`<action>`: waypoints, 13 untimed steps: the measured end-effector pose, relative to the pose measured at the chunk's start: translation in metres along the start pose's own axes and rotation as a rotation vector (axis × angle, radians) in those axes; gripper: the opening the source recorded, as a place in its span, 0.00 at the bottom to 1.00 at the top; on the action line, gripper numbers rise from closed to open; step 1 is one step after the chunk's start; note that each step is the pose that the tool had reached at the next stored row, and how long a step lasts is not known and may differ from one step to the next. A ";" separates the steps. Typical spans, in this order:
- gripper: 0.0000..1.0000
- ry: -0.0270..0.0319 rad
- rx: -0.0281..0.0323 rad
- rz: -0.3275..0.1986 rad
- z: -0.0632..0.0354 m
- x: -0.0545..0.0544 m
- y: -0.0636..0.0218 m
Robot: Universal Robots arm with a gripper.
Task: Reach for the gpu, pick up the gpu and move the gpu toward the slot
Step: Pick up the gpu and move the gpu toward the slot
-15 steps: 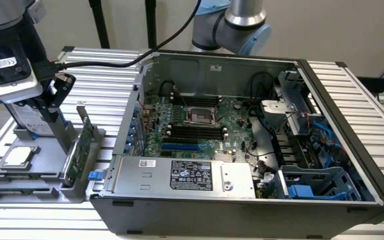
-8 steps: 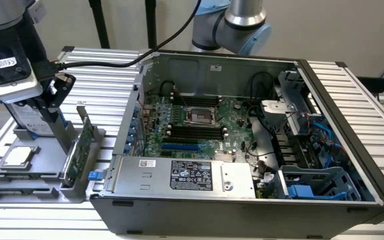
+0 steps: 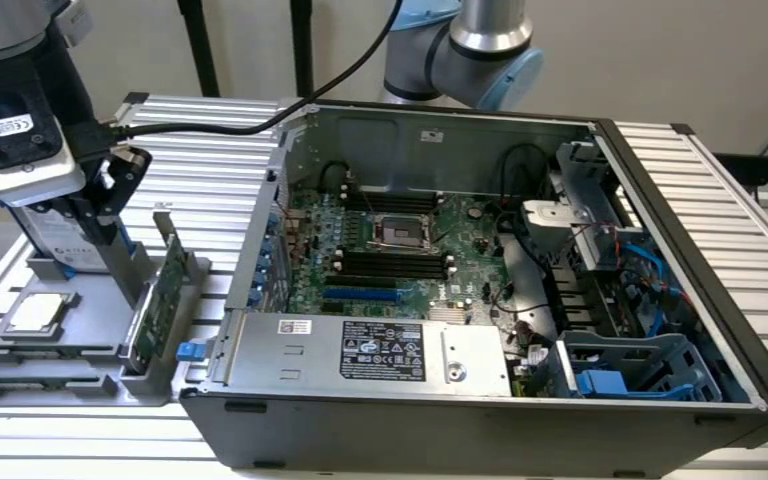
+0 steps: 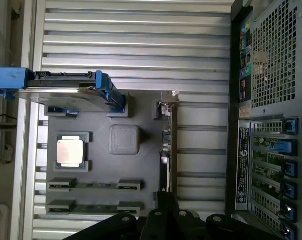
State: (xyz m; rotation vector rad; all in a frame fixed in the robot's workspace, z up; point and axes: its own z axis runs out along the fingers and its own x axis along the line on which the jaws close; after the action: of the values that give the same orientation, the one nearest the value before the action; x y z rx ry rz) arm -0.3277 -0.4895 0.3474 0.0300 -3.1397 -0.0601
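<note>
Your gripper (image 3: 120, 262) (image 4: 162, 212) hangs low over the gray tray (image 3: 37, 385) (image 4: 140, 170). You cannot tell from either view whether it is released or clenched.

The gpu (image 3: 157, 300) (image 4: 167, 150) is the thing nearest to it. The green card stands on its long edge in the tray's holder, just beside the gripper on the side toward the computer case. In the wrist view its silver bracket (image 4: 166, 107) sits at the end of the card farthest from the gripper. The card is seated in the tray, not lifted. You cannot tell whether the gripper touches it.

On the gripper's other side, away from the case, the hard drive (image 3: 51, 240) (image 4: 65, 92) stands on edge in its blue rails. A raised gray square pad (image 4: 123, 139) lies between the card and the processor chip (image 3: 37, 312) (image 4: 69, 152), which rests flat in its pocket. Near the chip, two memory sticks (image 4: 93, 185) lie in their cradles.

The tray rests on a ribbed metal table (image 3: 211, 150) (image 4: 135, 40). Farthest from your gripper, beyond the card, the computer case (image 3: 491, 440) (image 4: 236, 75) lies open on that table with the motherboard (image 3: 411, 240) exposed.
</note>
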 end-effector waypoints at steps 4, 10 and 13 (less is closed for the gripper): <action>0.30 0.0000 0.0000 0.000 0.0000 0.000 0.0000; 0.48 0.0000 0.0000 0.000 0.0000 0.000 0.0000; 0.48 0.0000 0.0000 0.000 0.0000 0.000 0.0000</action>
State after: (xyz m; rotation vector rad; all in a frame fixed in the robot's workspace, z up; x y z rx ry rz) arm -0.3277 -0.4895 0.3474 0.0300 -3.1398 -0.0601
